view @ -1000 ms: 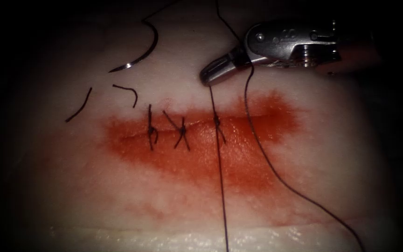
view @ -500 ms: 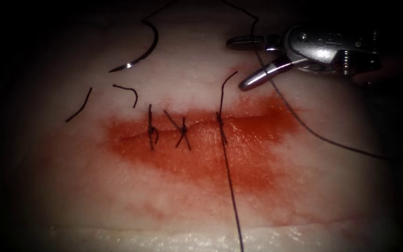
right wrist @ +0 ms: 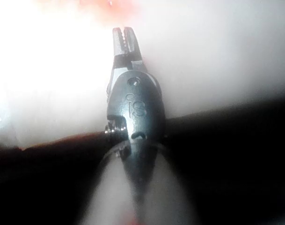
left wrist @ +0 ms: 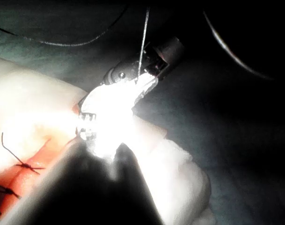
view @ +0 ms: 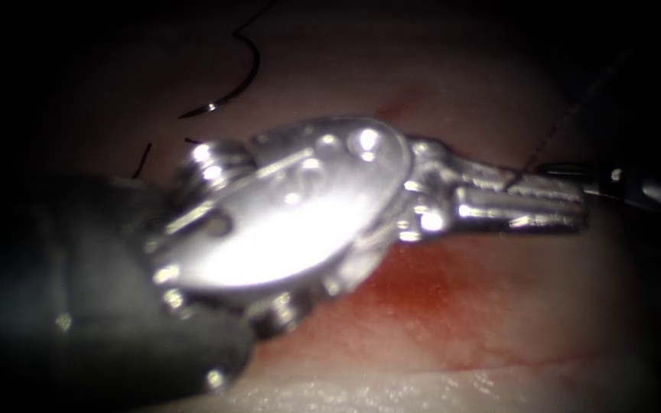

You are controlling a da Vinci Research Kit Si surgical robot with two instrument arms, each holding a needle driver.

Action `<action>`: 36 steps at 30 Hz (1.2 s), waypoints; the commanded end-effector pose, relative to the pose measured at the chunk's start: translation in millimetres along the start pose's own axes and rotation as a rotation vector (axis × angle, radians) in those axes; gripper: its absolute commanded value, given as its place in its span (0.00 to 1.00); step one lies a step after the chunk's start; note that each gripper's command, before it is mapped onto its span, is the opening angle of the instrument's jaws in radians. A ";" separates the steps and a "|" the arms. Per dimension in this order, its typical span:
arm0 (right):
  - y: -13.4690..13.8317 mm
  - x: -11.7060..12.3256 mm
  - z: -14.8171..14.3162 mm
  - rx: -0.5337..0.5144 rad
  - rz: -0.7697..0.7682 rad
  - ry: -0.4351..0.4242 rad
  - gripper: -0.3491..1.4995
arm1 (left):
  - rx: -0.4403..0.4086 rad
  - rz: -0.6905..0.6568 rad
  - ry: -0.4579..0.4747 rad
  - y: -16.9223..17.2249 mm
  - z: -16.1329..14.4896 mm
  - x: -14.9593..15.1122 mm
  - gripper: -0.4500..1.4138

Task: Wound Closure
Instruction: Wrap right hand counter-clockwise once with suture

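The closure is looking partly done. In the left wrist view, three dark knotted stitches (left wrist: 23,165) are crossing the cut (left wrist: 37,152), their short tails sticking out stiffly. How much of the cut is left open I cannot tell, since the left arm's tool is lying across it in the endoscope view.

The left arm's tool (view: 568,208) is reaching along the cut toward its right end. Its fingers (view: 499,206) are pressed together on the thread (view: 552,134), a fine dark strand that is rising away from them beyond the cut. The tool is polished steel, with a rounded wrist housing and long ridged fingers that are glinting hard under the light.

The right arm's tool (right wrist: 124,32) is hovering over pale tissue, and its short serrated fingers (right wrist: 118,44) are sitting together. I am seeing nothing between them.

The curved needle (view: 248,73) is lying free on the tissue (view: 453,344) beyond the cut, toward its left end. It is not in the tissue, and neither tool is holding it. It is a thin dark wire arc with a bright point. A short cut end of thread (view: 141,160) is lying nearer the cut on that same side.

The tissue is looking soft, moist and whitish. Red fluid (view: 422,287) is soaking into it in a blurred band along the cut.
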 end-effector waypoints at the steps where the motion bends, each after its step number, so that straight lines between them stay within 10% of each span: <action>1: -1.4 0.0 1.9 0.001 0.005 0.025 0.00 | -0.003 0.000 0.002 -0.9 0.4 -0.5 0.00; 18: -5.5 2.4 15.2 -0.005 -0.064 0.125 0.00 | -0.014 -0.041 0.040 -9.9 -3.5 -1.7 0.00; 36: -8.2 2.2 16.7 -0.092 -0.060 0.302 0.00 | 0.039 0.060 0.029 -16.8 -6.8 -9.3 0.00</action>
